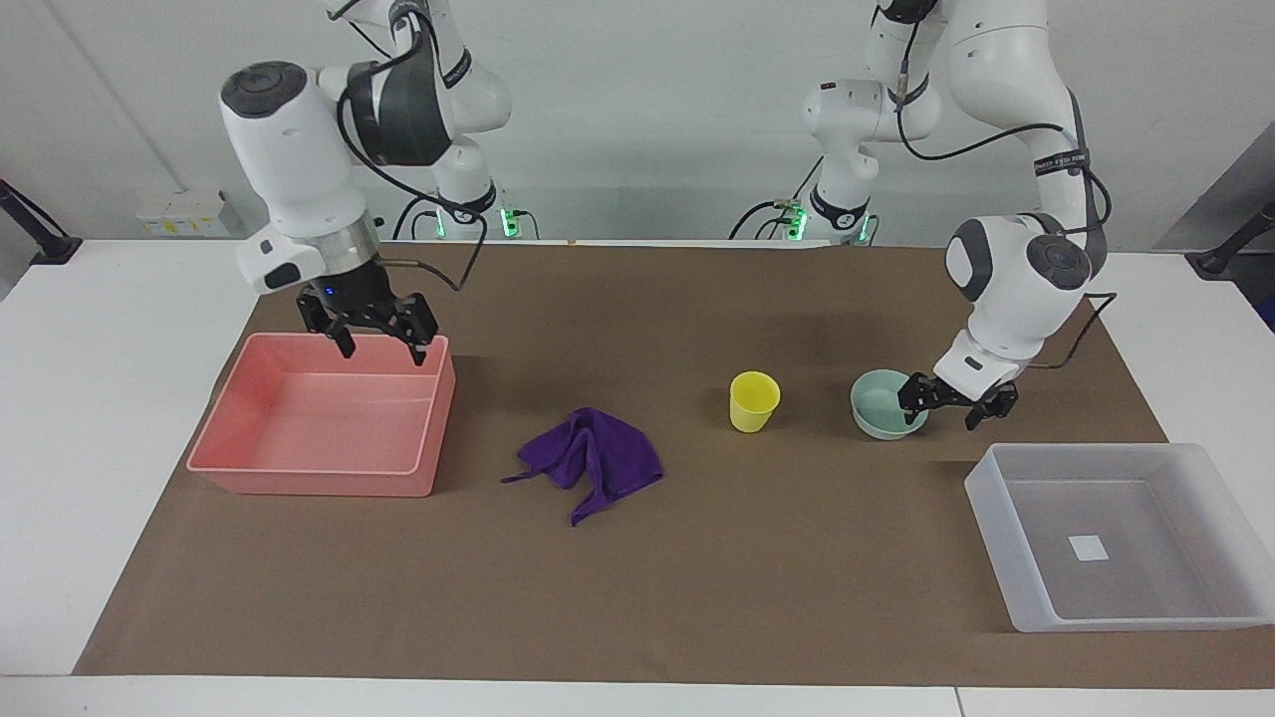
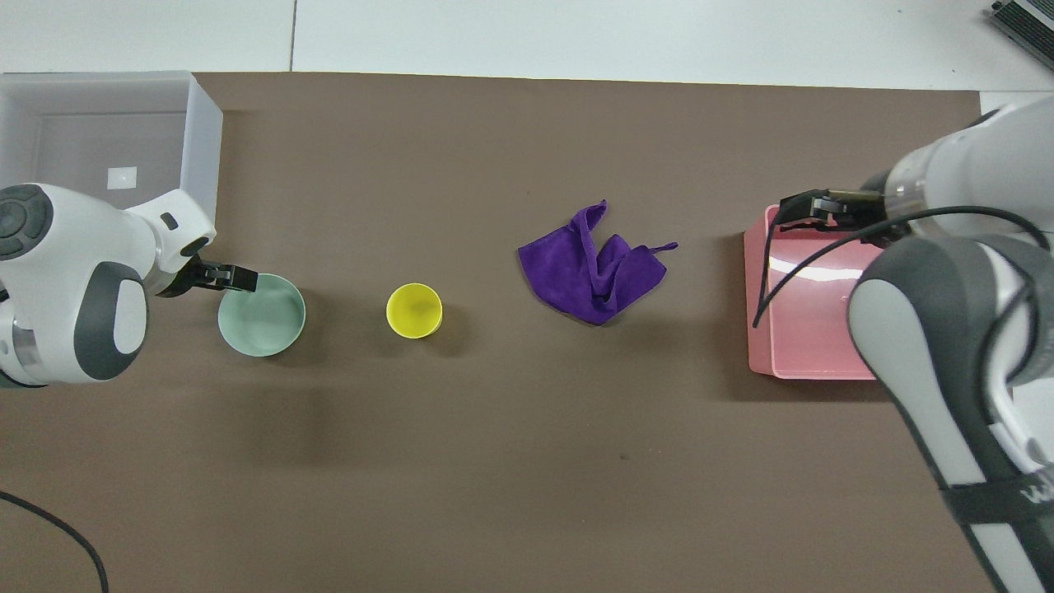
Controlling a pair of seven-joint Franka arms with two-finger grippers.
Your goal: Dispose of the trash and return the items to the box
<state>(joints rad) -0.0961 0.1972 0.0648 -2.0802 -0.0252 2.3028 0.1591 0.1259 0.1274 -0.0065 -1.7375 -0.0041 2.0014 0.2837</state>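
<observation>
At the mint bowl's (image 1: 885,403) rim the left hand (image 1: 941,401) is still above its wall, fingers apart — the right hand (image 1: 379,337), fingers apart too, hangs over the pink tray (image 1: 299,466).

Box label: a small white square (image 1: 1088,547) on the floor of the translucent box (image 1: 1026,588); it looks blank, no writing can be made out.
Left arm band: white lettering on the black band (image 1: 1061,161), not legible.
Right arm band: white lettering on the dark band (image 2: 1000,498); only a "W" shows at the picture's edge.
</observation>
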